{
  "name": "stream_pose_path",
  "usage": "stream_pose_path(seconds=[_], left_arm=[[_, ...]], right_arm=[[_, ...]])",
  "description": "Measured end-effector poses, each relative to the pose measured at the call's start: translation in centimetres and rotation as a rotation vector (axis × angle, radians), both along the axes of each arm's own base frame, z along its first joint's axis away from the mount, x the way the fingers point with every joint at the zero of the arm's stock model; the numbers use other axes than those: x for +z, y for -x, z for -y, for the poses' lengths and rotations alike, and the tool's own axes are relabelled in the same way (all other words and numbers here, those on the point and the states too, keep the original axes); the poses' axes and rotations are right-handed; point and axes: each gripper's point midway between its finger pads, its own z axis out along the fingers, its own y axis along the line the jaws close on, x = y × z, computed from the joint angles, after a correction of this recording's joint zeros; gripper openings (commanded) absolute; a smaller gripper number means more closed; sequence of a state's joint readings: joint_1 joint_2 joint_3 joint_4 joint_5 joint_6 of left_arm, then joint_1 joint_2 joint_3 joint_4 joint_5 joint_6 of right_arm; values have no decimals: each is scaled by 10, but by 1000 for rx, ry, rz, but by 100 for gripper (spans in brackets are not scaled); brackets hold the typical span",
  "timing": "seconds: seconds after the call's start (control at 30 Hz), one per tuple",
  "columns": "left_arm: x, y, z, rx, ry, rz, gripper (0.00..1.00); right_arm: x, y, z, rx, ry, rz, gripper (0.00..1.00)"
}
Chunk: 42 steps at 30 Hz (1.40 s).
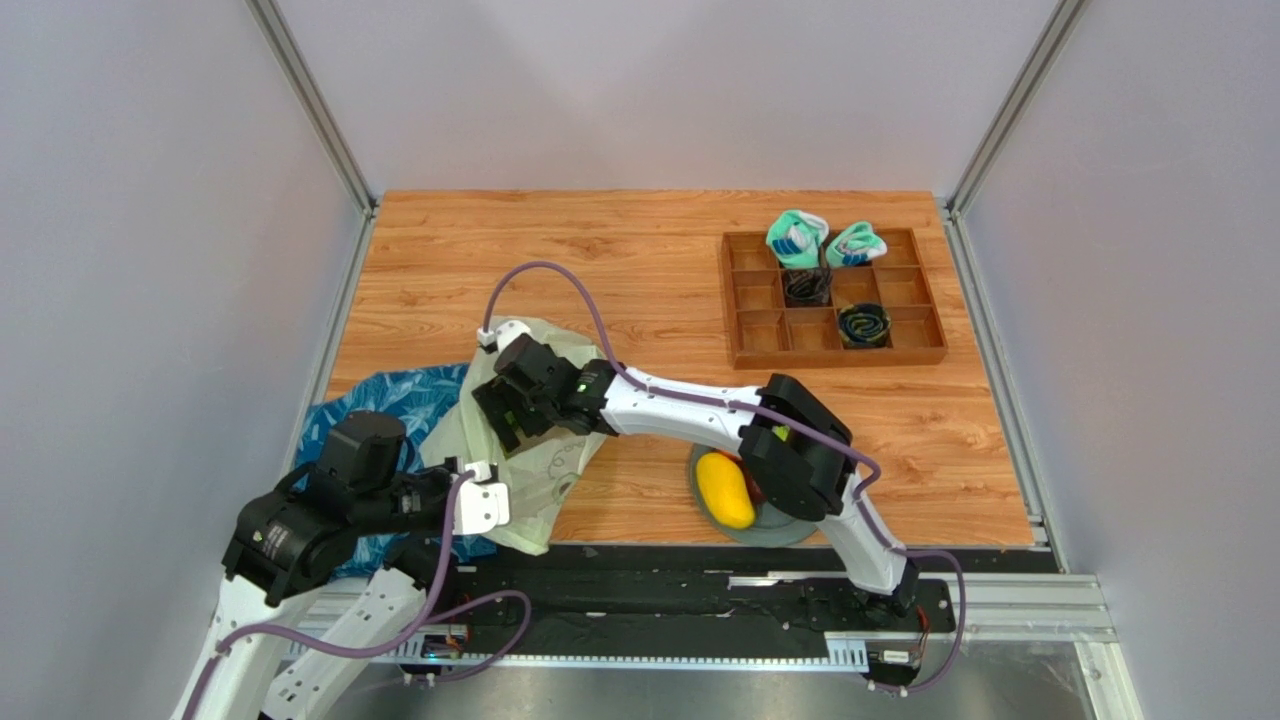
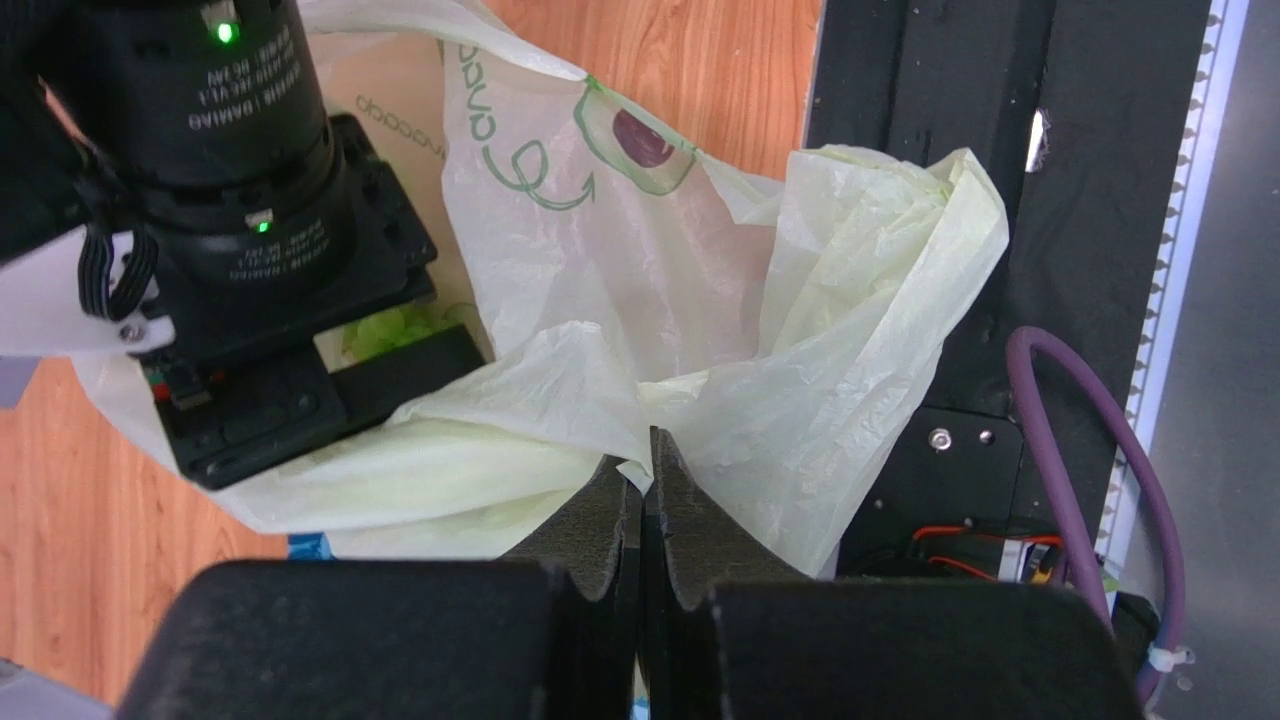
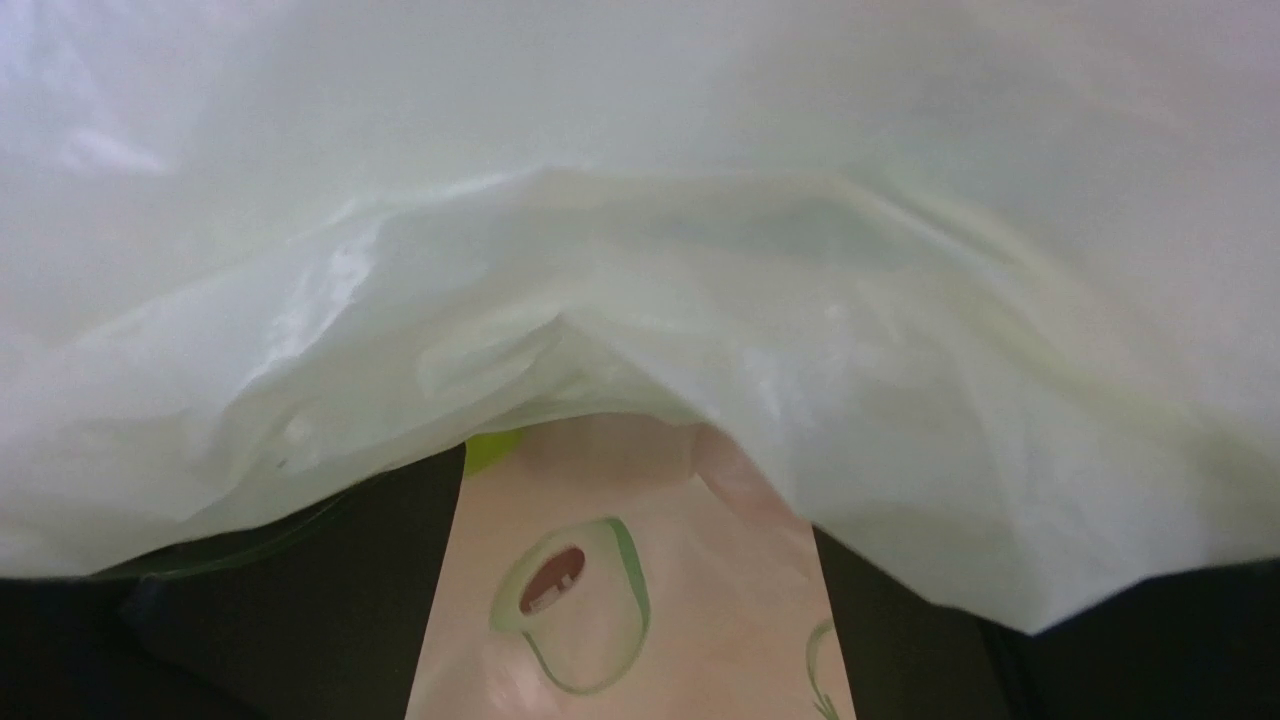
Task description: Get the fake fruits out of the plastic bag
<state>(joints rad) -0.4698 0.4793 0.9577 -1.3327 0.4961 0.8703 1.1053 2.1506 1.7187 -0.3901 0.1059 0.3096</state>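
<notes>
Left gripper [image 2: 646,458] is fully closed, its fingertips pinching a bunched fold of the plastic bag [image 2: 706,300] just above the black rail at the near table edge. The film rises from the pinch in crumpled ridges, and an avocado print shows on the far panel.

Right gripper [image 1: 504,417] is reached across from its base and pushed into the bag's mouth. In the right wrist view the pale film drapes over the whole upper frame. The two dark fingers sit far out at the lower left and lower right, so the jaws stand wide apart. I see nothing gripped between them, only the bag's printed inner wall beyond.

Fruit count — one I can name outside the bag: the yellow mango [image 1: 726,489] lies on a grey plate [image 1: 774,528] at the near edge, partly under the right arm's elbow. A red fruit beside it and a bit of green are partly hidden by the arm.

Inside the bag, the left wrist view shows a green patch [image 2: 394,327] through the film, right against the right gripper's black body. The right wrist view shows a bright green sliver at the fold. I cannot tell which fruit this is.

The bag lies on the wooden table [image 1: 631,255] toward the left, overlapping a blue leaf-patterned bag [image 1: 383,402] on its left side. A wooden tray [image 1: 834,357] with compartments sits far right, well apart, with rolled socks [image 1: 796,236] in its back row.
</notes>
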Motion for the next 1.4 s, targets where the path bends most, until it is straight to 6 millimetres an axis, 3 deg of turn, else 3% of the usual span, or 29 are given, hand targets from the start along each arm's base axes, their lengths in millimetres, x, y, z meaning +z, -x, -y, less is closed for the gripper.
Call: stream_pose_path(seconds=[0.2,0.37,0.53,0.7,0.87,0.97,1.07,1.17,1.3,1.4], left_arm=[[5,1,-1,-13,0,28,0],[4,2,-1,-15,-1,22,0],[0,1,2,-25,-12,-23,0],[1,1,3,-31,-9,-26,0],[5,1,3,-40,-2,-6,0],[7,1,4,-40,1,0,0],[7,1,4,-37,2,-2,0],[7,1,3,-32,1,-3,0],[6,-2,0,-17,-18,6,0],[-1,-5,-5,-5,-48,6,0]], right_arm=[[-2,-7,-20,-55,-36,-4,84],[-8,13,-30,31,-62,-88,88],[-10,18,-39,-60,-31,-26,73],[-11,10,-49,-165,-33,28,71],[-35,-3,-44,-227,4,44,68],[-53,-12,-39,-236,47,79,49],[-52,-19,-40,-213,60,137,37],[-51,-24,-39,-167,86,173,4],[-50,-18,-32,-60,102,157,0],[-36,-10,-12,36,99,98,0]])
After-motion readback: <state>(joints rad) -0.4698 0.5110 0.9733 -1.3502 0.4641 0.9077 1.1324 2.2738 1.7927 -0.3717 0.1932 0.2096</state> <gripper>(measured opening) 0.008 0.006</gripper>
